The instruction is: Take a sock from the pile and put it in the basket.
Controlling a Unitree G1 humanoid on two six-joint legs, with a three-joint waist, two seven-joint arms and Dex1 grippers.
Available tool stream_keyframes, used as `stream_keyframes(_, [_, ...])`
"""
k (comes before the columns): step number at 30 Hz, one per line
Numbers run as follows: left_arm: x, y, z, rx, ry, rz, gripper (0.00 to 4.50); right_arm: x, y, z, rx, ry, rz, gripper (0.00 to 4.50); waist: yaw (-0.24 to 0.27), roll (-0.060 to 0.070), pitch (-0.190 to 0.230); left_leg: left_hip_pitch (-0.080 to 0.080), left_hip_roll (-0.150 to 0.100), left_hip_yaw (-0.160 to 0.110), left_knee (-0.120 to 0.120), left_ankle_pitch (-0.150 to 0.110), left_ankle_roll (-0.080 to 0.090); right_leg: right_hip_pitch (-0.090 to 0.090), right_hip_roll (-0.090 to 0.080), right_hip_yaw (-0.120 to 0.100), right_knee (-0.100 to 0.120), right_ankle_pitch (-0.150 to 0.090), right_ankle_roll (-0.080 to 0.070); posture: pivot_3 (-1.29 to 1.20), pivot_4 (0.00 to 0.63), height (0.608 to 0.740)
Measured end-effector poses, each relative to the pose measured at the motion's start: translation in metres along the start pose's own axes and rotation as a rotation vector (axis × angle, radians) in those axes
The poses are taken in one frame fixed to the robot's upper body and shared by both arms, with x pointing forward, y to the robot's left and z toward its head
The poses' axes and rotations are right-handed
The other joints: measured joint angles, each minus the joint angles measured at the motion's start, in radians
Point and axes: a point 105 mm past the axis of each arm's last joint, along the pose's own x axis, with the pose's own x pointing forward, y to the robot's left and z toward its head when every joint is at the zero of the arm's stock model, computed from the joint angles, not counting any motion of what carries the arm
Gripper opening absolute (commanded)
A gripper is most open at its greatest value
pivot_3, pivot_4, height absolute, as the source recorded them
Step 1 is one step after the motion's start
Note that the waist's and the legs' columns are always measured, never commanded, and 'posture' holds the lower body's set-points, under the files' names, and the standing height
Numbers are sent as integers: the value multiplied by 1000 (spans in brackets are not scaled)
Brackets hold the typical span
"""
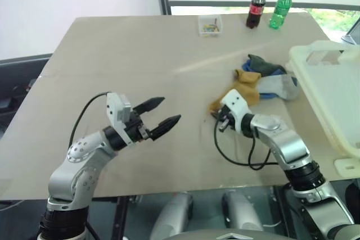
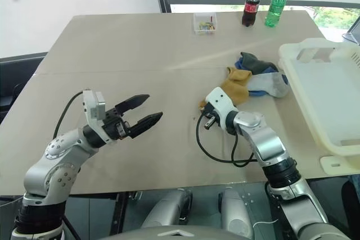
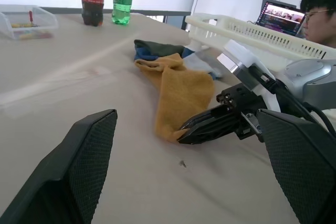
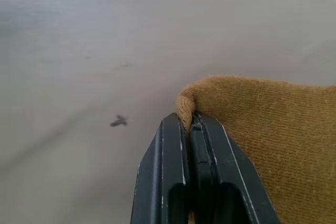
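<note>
Where the worktop (image 1: 112, 71) runs out at the robot's right, the cream basket (image 1: 337, 82) stands at its edge with nothing visible inside, and a small clear box (image 1: 210, 25) at the far side holds a few small coloured bits too small to name, just beside a cola bottle (image 1: 256, 7) and a green bottle (image 1: 280, 8). The pile (image 1: 264, 80) lies between the box and the basket, close to the basket's near wall: dark green and blue on the far side, grey to the right, and a yellow sock (image 1: 239, 95) stretched out towards the robot. The left wrist view takes in a person seated behind the basket with a laptop (image 3: 282, 17) lit up, which the head views miss. The right wrist view shows up close that the right pincer (image 4: 193, 121) has its fingers pressed together on the folded edge of the yellow sock, low over the worktop. The left pincer (image 1: 163, 113) hangs above bare worktop, fingers spread wide, gripping nothing and pointing at the sock.
</note>
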Motion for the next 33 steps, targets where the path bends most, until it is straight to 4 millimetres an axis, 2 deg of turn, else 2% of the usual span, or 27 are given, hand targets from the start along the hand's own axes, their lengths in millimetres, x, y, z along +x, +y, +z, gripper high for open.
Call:
stream_keyframes(4, [-10,-5,-5,-54,10,-35,4500,20,25,14,47,-22,143,52,-7,0,0,1,3,1,0,-1,-1,0,1,0,0,1,-2,0,150,739])
stream_keyframes(9, [-36,-5,-6,-77,47,-57,4500,49,35,29,103,-26,211,52,-20,0,0,1,3,0,0,-1,-1,-2,5,0,0,1,-2,0,150,739])
stream_keyframes(13, [-52,-1,-1,-77,66,-69,4500,69,72,57,153,-81,344,52,-25,1,1,0,4,0,-1,-1,-2,-2,7,0,0,1,-3,0,150,739])
stream_keyframes(15, [-57,1,-3,-86,80,-63,4500,72,83,57,129,-68,389,52,-19,1,0,0,4,0,0,-1,-3,-2,7,0,-1,2,-3,0,150,739])
stream_keyframes(17, [-62,5,-6,-94,88,-39,4500,72,90,53,106,-45,427,709,-18,1,1,0,3,0,0,-2,-3,-2,6,0,-1,2,-3,0,150,739])
stream_keyframes(21, [-64,7,-7,-85,96,-19,4500,70,83,46,104,-32,408,1835,-19,1,1,0,4,0,0,-2,-3,-2,7,0,0,2,-3,0,150,739])
stream_keyframes(22, [-63,8,-9,-76,91,-2,4500,65,74,44,89,-32,377,2096,-21,2,1,0,4,0,0,-2,-3,-3,7,0,0,2,-3,0,150,739])
stream_keyframes(27, [-54,5,-22,-72,85,15,4500,37,39,70,56,-139,277,2096,-22,2,1,0,4,0,0,-2,-3,-2,6,0,0,2,-3,0,150,739])
stream_keyframes(30, [-50,2,-27,-71,83,15,4500,33,26,82,59,-173,232,2096,-24,3,2,0,5,0,0,-2,-3,-3,5,0,0,2,-4,0,150,739])
stream_keyframes(33, [-44,1,-30,-65,76,11,4500,38,0,96,67,-202,123,2096,-23,3,2,1,5,0,0,-2,-3,-3,6,0,0,2,-4,0,150,739])
